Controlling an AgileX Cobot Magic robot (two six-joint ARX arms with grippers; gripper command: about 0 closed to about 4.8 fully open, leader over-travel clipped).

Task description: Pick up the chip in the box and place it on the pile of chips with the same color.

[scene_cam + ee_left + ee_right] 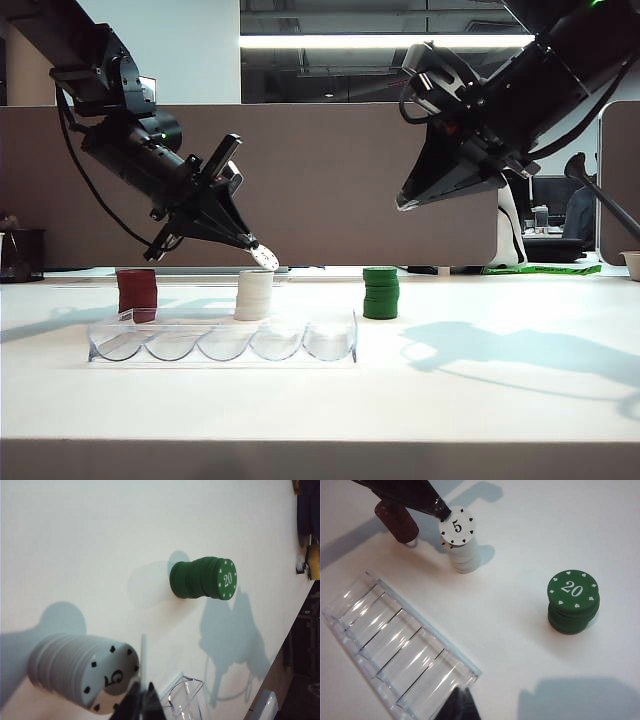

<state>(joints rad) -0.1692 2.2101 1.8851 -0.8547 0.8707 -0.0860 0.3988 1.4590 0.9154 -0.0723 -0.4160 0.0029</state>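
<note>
Chip [457,526] marked "5", pinched by the left gripper [258,252] just above the pile of chips [254,295].

Left of centre in the exterior view, the left fingers [440,509] press on the chip's rim and hold it tilted over the white pile. Below, the box [222,340] lies on the table [480,400] with all five slots bare. A dark red stack [137,292] stands at left, a green stack [380,292] right of centre. The right gripper [440,190] hangs high at upper right; its fingers are shut.
</note>
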